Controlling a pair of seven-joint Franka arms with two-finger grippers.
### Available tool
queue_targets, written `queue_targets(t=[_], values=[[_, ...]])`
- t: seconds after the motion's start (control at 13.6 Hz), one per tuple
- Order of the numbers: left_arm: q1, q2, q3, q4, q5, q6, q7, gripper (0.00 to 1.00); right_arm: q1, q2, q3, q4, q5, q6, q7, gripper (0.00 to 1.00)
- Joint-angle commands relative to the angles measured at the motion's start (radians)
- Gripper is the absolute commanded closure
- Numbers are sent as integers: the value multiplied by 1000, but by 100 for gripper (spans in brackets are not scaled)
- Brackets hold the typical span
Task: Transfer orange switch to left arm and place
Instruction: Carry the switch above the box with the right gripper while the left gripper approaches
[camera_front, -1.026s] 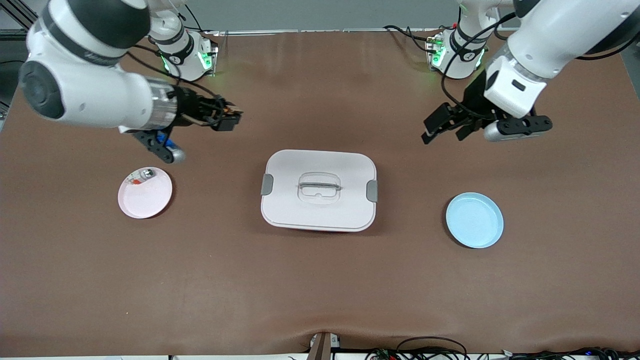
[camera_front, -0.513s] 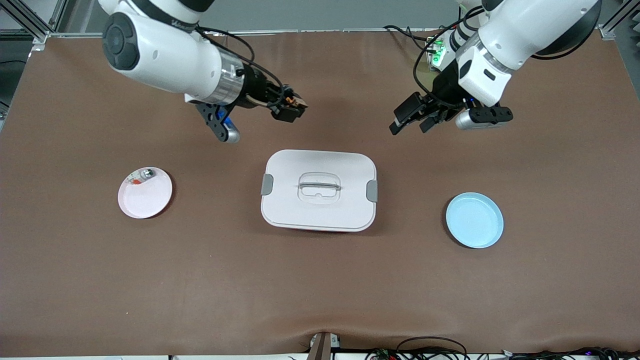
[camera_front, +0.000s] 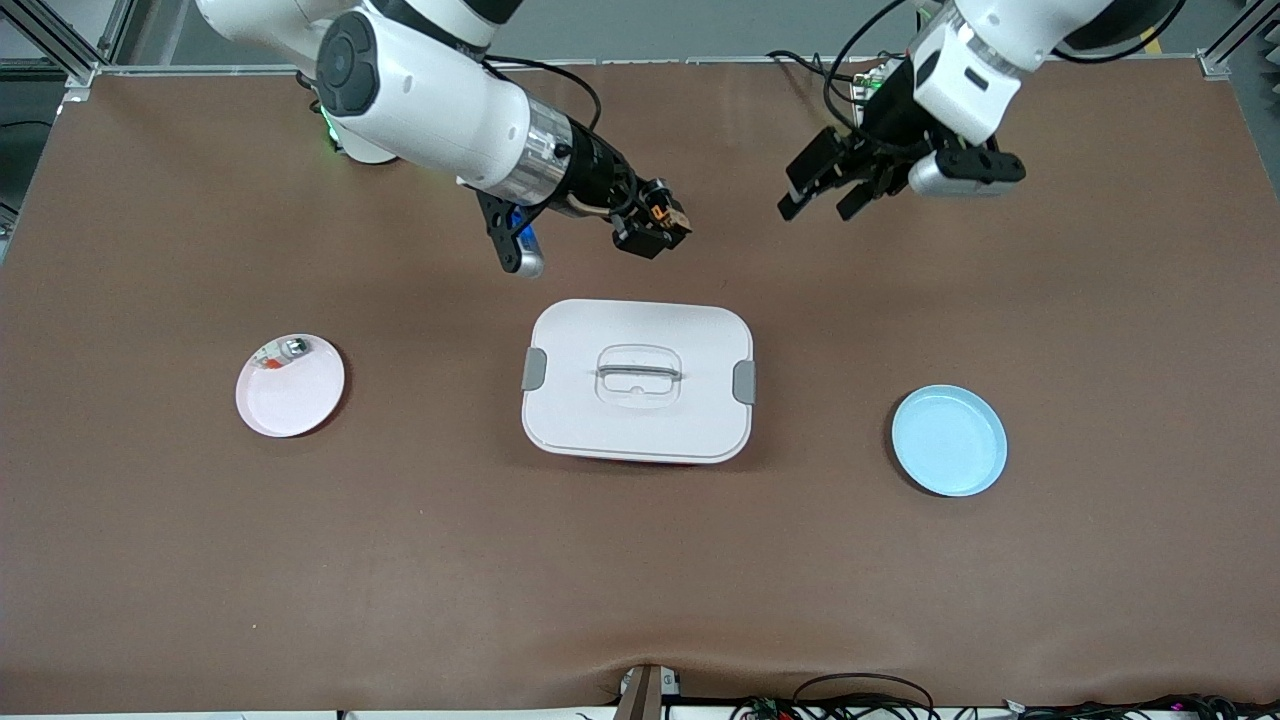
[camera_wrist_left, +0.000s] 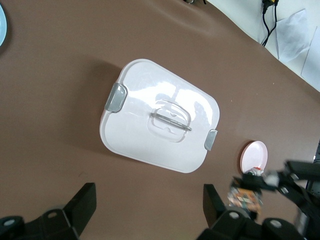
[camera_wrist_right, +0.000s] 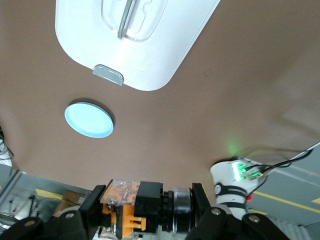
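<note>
— While the big white rounded-rectangle box (camera_front: 638, 380) with grey side latches sits mid-table, where is the small black-and-orange switch (camera_front: 661, 214)?
— Clamped between the fingers of the right arm's black two-finger gripper (camera_front: 655, 231), in the air over the bare brown table just farther from the front camera than the box.
— And the left arm's black gripper (camera_front: 818, 193)?
— Jaws spread wide, holding nothing, also over the table farther from the front camera than the box, toward the left arm's end, apart from the switch.
</note>
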Motion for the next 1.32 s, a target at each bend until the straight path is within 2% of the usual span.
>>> queue_targets(t=[0.0, 0.37, 0.66, 0.81, 1.25], values=[[9, -54, -5, -27, -63, -18, 30, 11, 39, 44, -8, 49, 17, 43, 84, 77], [10, -25, -6, -35, -187, -6, 113, 20, 76, 100, -10, 103, 16, 105, 174, 77], [15, -2, -5, -46, -211, -4, 203, 21, 87, 104, -10, 103, 12, 110, 178, 77], [16, 23, -5, -43, -266, 9, 251, 22, 87, 104, -11, 103, 12, 110, 176, 77], [6, 57, -8, -43, -272, 92, 276, 24, 87, 106, -11, 103, 11, 110, 176, 77]])
